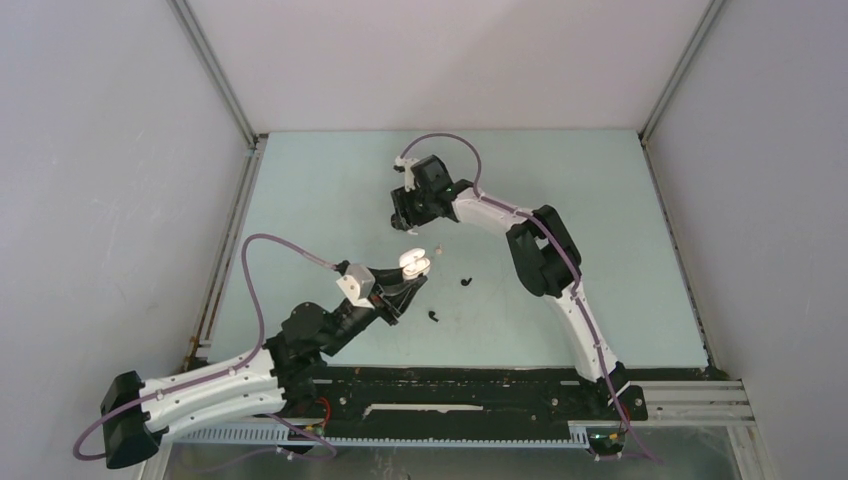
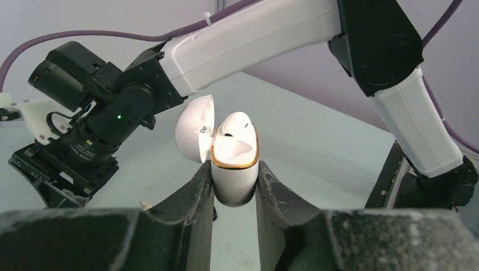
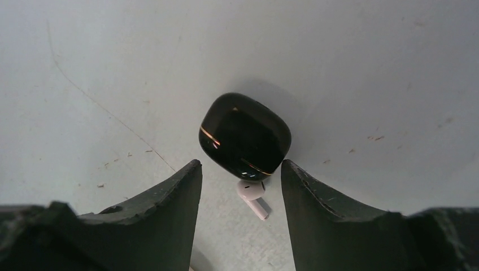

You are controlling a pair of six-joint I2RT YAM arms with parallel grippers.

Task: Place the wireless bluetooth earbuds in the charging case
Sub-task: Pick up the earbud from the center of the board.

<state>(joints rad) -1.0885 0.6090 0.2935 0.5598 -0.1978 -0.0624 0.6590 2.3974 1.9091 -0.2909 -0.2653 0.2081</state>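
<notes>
One white bud [image 2: 237, 125] sits in the open white case [image 2: 234, 189], which the left fingers [image 2: 192, 197] pinch upright; its other socket looks free. A second white bud [image 3: 252, 195] lies on the table [image 1: 560, 200] just beside the black case [image 3: 244, 135], under the spread, empty right fingers [image 3: 169, 203]. To lift it well, close gently on the bud alone, clear of the black case. Five buds show: two white, plus one beige and two black buds [image 1: 465, 281] lying loose. Two cases.

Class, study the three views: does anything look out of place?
Yes. A small white stemmed earbud lies on its side beside the glossy black pebble-shaped case, while the open white charging case in the left gripper has one socket empty. Two black earbuds lie loose nearby.
</notes>
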